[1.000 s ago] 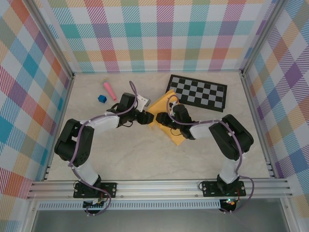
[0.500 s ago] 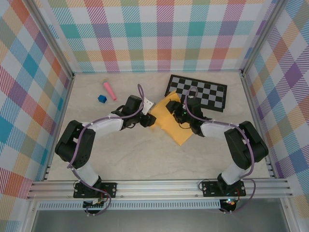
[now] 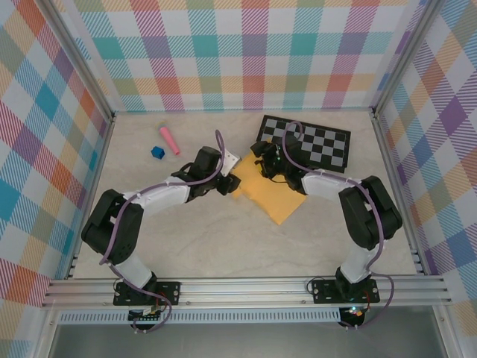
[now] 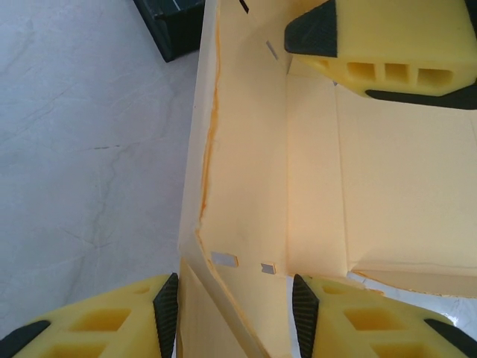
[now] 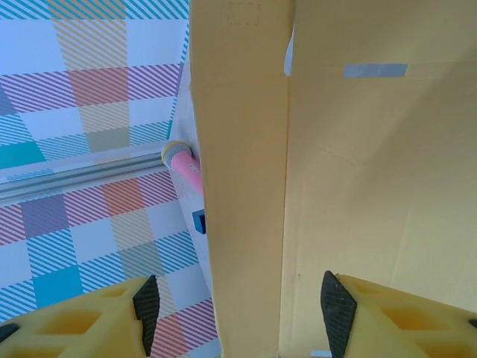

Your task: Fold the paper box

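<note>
Since a second ago the right arm point(image 3: 328, 183) has swung from the near side of the paper box point(image 3: 277, 195) to its far corner, just beside the black-and-white checkered board point(image 3: 313, 142), and the left arm point(image 3: 160, 194) has stayed at the sheet's left corner. We see the yellow-orange sheet standing partly folded on the surface point(image 3: 223, 246), with raised walls, back of centre, between the two arms (whether its far corner touches the board we cannot tell). The left jaws stand apart, with a raised, creased flap between their black pads point(image 4: 165, 309) but not pinched. The right jaws are likewise apart, straddling an upright folded strip of the sheet. A pink cylinder point(image 3: 169, 139) and a small blue cube point(image 3: 156, 152) sit well apart from the sheet, toward the back left corner.
</note>
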